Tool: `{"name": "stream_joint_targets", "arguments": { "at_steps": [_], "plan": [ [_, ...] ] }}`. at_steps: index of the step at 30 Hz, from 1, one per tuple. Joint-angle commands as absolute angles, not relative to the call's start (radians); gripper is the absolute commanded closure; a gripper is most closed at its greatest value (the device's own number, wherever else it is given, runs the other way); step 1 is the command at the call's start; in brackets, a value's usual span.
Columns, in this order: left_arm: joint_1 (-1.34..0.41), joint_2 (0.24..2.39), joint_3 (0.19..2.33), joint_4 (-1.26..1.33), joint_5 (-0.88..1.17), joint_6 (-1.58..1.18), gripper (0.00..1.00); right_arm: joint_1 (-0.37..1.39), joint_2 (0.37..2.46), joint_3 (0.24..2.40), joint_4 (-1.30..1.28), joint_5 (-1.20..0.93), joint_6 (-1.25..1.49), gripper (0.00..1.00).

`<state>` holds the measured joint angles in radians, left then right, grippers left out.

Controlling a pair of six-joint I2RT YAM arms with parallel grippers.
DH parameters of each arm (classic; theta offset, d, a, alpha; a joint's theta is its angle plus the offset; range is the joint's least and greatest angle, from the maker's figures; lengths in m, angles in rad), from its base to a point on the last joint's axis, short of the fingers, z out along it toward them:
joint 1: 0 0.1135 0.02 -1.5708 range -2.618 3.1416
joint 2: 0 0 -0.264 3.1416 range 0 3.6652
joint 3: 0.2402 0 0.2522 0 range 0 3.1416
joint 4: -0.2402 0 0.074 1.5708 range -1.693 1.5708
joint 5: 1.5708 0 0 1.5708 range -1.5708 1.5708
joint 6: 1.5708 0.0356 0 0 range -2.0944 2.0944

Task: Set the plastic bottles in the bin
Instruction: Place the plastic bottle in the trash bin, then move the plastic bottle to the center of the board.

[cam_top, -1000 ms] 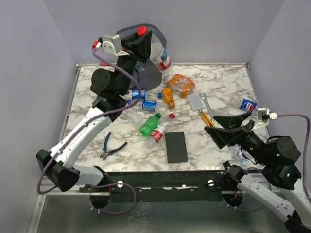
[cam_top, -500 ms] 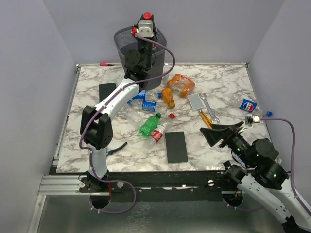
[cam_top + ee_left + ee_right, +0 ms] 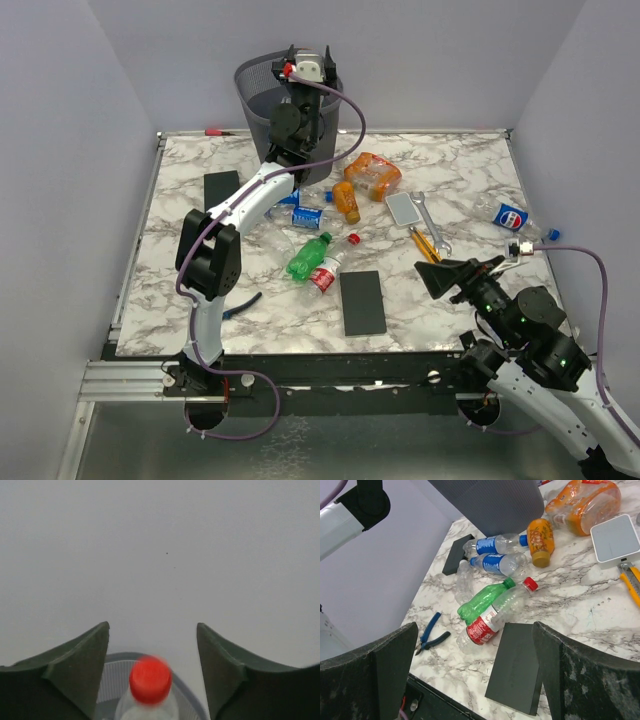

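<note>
My left gripper (image 3: 306,55) is raised over the dark grey mesh bin (image 3: 262,100) at the back of the table. In the left wrist view its fingers (image 3: 80,670) stand apart. A blurred clear bottle with a red cap (image 3: 150,679) sits loose between them, above the bin's rim (image 3: 117,657). More plastic bottles lie mid-table: a green one (image 3: 308,255), a red-labelled one (image 3: 328,268), blue-labelled ones (image 3: 305,215) and orange ones (image 3: 372,175). Another blue-labelled bottle (image 3: 510,216) lies at the right. My right gripper (image 3: 445,278) hovers open and empty near the front right.
One black slab (image 3: 362,302) lies near the front edge and another (image 3: 220,187) left of the bin. Blue-handled pliers (image 3: 431,632) lie front left. A white box (image 3: 404,208), a wrench (image 3: 425,215) and a yellow-handled tool (image 3: 425,243) lie right of centre.
My left arm moved back and down from in front of the bin to above it, carrying the red-capped bottle. Its jaws have parted and the bottle now sits lower, blurred. The right arm drew back slightly.
</note>
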<state>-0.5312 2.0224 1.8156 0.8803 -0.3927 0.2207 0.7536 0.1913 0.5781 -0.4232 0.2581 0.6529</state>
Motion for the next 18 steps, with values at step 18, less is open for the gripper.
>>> {"name": "stream_joint_targets", "arguments": {
  "at_steps": [18],
  "plan": [
    [-0.805, 1.306, 1.260, 0.586, -0.320, -0.049, 0.01, 0.760, 0.375, 0.786, -0.594, 0.596, 0.556, 0.00]
  ]
}}
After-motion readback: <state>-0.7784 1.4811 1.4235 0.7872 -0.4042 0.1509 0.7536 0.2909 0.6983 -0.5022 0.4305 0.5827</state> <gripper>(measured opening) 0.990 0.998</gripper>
